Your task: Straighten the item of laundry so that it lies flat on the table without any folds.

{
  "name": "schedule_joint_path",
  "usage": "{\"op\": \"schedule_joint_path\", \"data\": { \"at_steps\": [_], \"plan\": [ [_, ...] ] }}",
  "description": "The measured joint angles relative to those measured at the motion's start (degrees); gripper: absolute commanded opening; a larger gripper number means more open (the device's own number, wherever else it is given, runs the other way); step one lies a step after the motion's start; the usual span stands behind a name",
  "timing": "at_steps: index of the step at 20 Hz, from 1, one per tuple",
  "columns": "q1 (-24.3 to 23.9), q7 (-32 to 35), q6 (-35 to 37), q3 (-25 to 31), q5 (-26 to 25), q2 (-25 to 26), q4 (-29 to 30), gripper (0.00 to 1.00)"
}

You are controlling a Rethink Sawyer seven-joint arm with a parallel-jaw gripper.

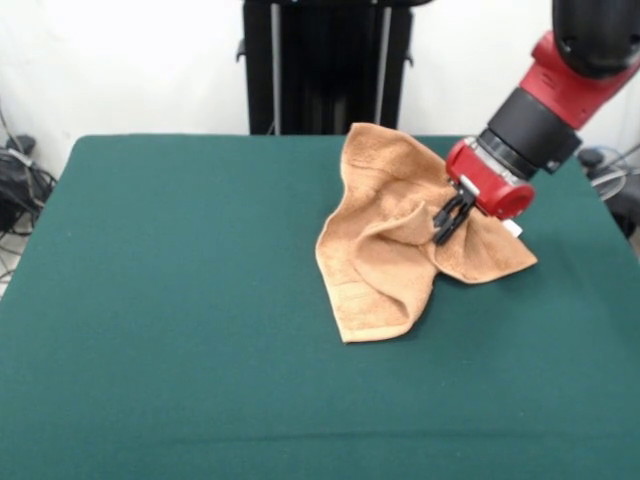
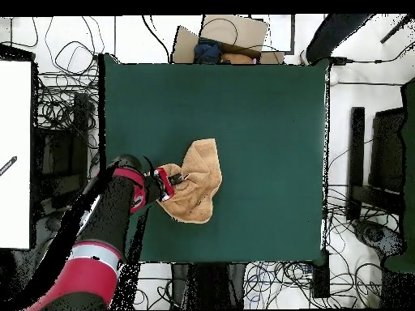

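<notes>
The dark green desk (image 1: 200,300) fills the frame, white wall and a black pedestal (image 1: 325,65) behind it at the top, cables (image 2: 61,97) on the floor around. The tan towel (image 1: 385,255) lies crumpled right of centre. The gripper (image 1: 450,218) has its black jaws clamped on a raised fold.

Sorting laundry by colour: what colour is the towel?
Light orange-tan towel, plain; the front view shows it best.

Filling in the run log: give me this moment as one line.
item: crumpled orange-tan terry towel | surface: dark green felt table | gripper: at a raised fold | state: folds remain, not flat
</notes>
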Motion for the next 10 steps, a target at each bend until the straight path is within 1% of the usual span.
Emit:
{"op": "schedule_joint_path", "data": {
  "at_steps": [10],
  "plan": [
    [-0.02,0.00,0.30,0.61,0.00,-0.02,-0.13,0.00]
  ]
}}
